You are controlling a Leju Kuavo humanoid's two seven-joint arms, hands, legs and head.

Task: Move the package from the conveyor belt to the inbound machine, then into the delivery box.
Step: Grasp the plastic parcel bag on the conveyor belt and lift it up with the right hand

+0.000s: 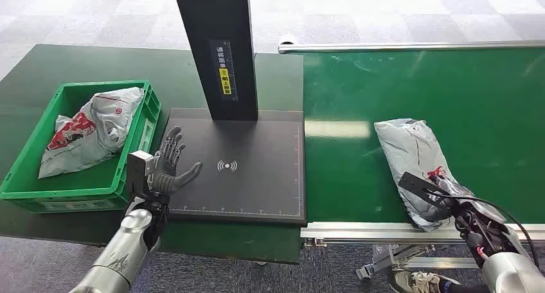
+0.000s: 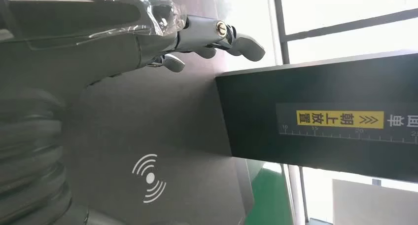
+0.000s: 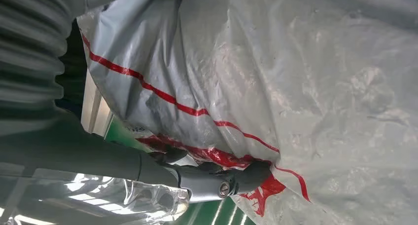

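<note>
The package [image 1: 411, 158], a grey plastic mailer, lies on the conveyor belt [image 1: 488, 113] beside the inbound machine [image 1: 257, 171], the right hand [image 1: 450, 200] clamped on its near end; slippery film may slide free. The left hand [image 1: 170, 168] hovers, fingers apart.

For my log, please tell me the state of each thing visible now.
Grey plastic mailer package: lying on green conveyor belt, right hand gripping its near end.
Left hand: empty, fingers spread, over black scanner platform.
Green plastic crate: holds another mailer bag.
</note>
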